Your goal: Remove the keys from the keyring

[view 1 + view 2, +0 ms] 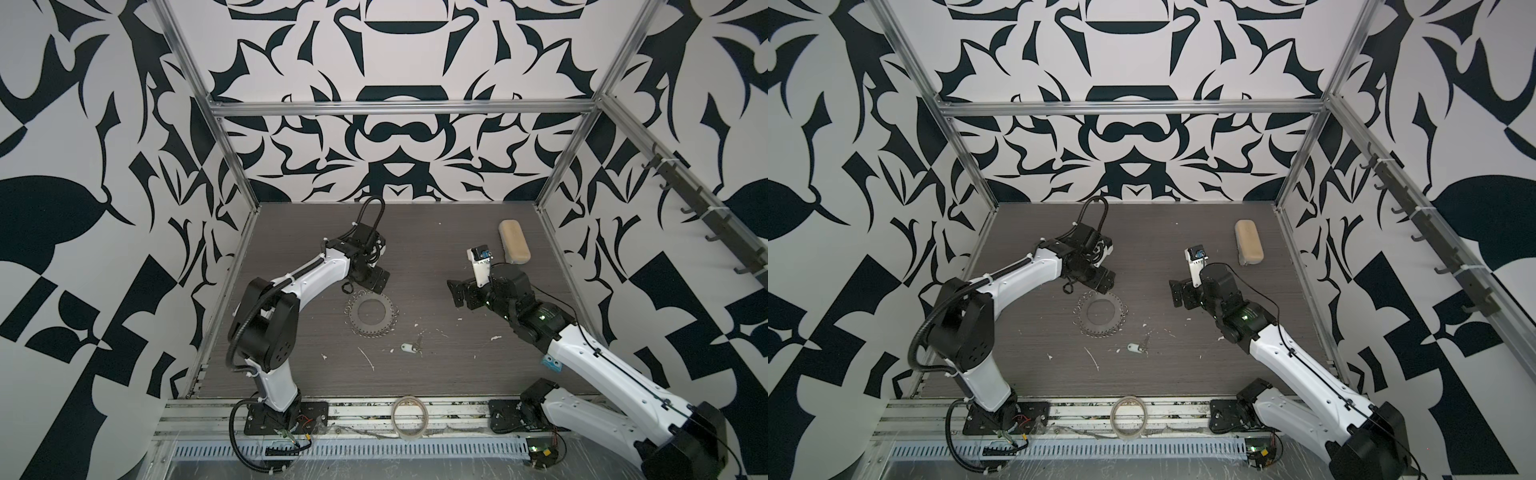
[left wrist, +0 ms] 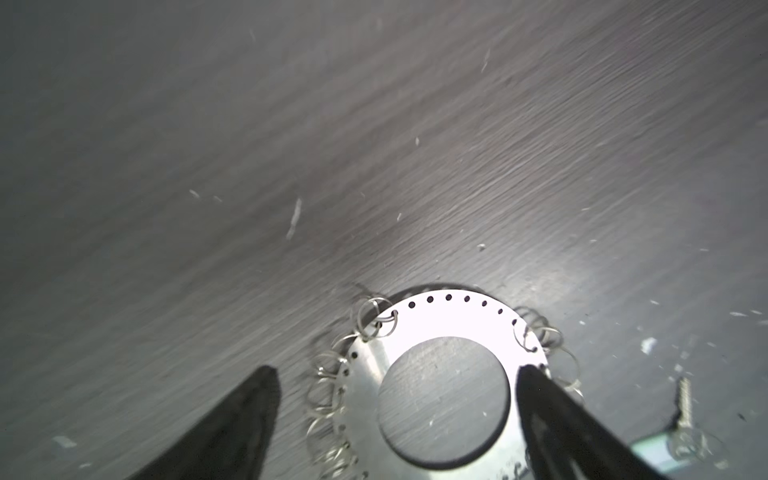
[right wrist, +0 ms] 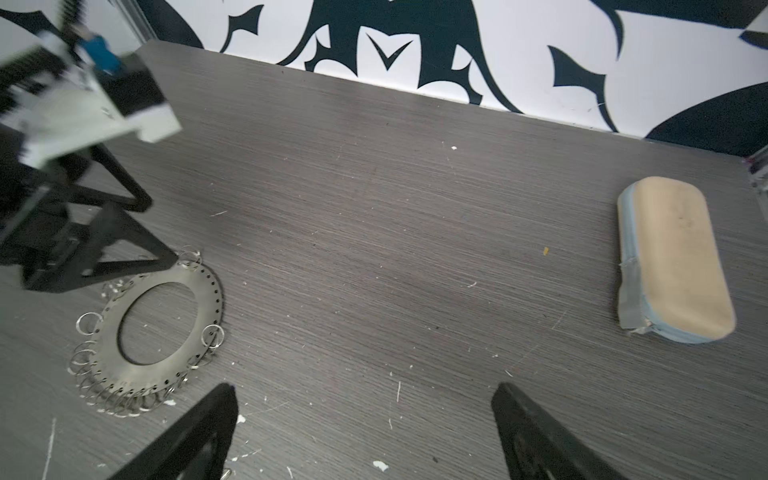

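The keyring [image 1: 371, 328] [image 1: 1100, 328] lies flat on the dark woodgrain table [image 1: 436, 249], left of centre, its perforated rim fringed with small wire loops along the left and near edges. The left gripper [image 1: 365, 286] [image 2: 397, 370] hangs over the disc's far edge with its jaws spread wide and nothing between them. In the right wrist view one of its fingertips [image 3: 168, 259] seems to sit right at the loops on the far rim of the keyring [image 3: 133, 380], though contact may or may not be made; the blur there leaves it unclear. The keys [image 1: 410, 347] [image 1: 1137, 347], a single silver key with a white oval tag, lie on the table near and to the right of the disc, apart from it and still on a small wire loop. The right gripper [image 1: 456, 293] [image 3: 365, 388] hovers over bare table well to the right of the ring, its jaws parted and empty. A tan pad [image 1: 514, 242] [image 3: 675, 257] lies at the far right, and white scraps [image 1: 365, 357] dot the near part of the table.
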